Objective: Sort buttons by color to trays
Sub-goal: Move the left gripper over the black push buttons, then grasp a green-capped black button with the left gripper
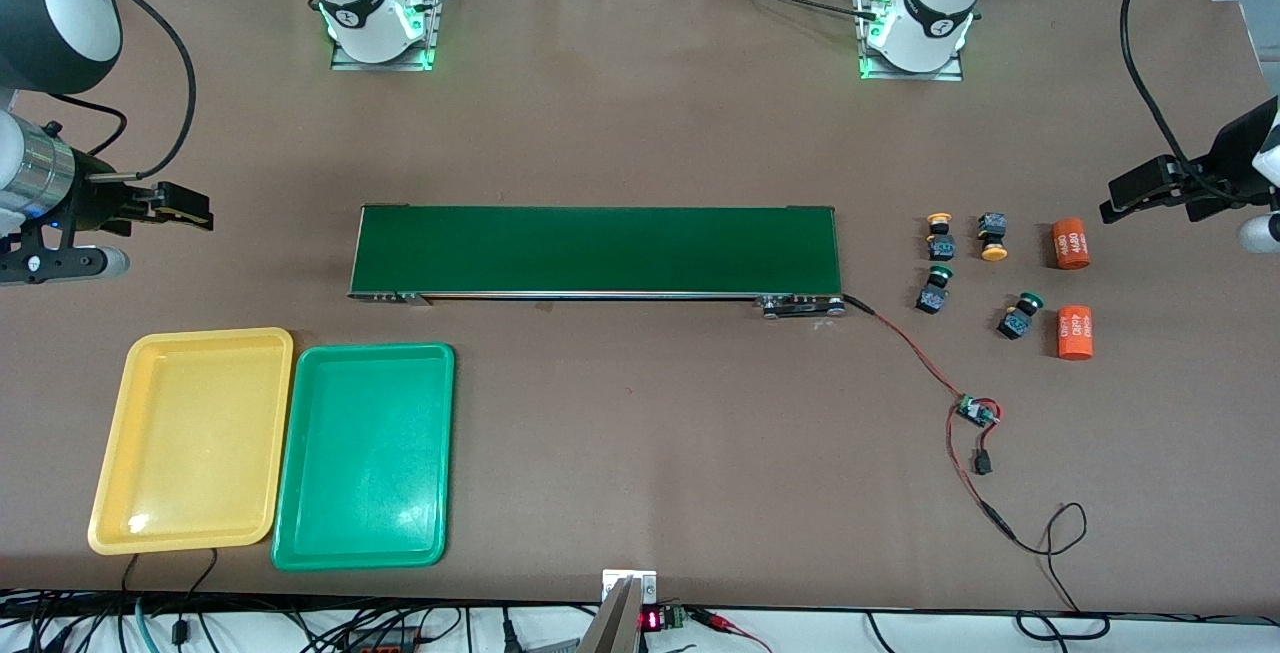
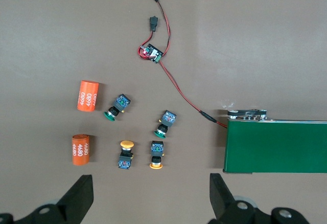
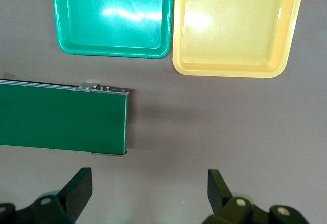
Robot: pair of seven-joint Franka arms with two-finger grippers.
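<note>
Since both trays lie bare and all the buttons sit loose on the tabletop, the sorting looks not yet begun; the step in hand is the first pick.

The left tool (image 2: pixel 148 203) hangs over the tabletop at the left arm's edge, just beside the buttons, its fingers spread wide and holding nothing. The right tool (image 3: pixel 148 201) hangs over the right arm's edge, near the conveyor belt (image 1: pixel 596 250), likewise wide open and empty; that arm appears to wait.

Counted: four buttons, two of each colour. One yellow-capped button (image 1: pixel 939 236) and a second yellow-capped button (image 1: pixel 992 236) lie side by side; a green-capped button (image 1: pixel 934 291) and a second green-capped button (image 1: pixel 1019 316) lie nearer the front camera than these. All are apart from one another. Two orange cylinders (image 1: pixel 1070 243) lie beside them toward the left arm's edge. Two trays: the yellow tray (image 1: pixel 110 493) and the green tray (image 1: pixel 295 523) sit touching side by side toward the right arm's front corner, well apart from the buttons.

The next move likely calls for the left tool to come down over one button, straddle its black body and avoid its neighbours.
</note>
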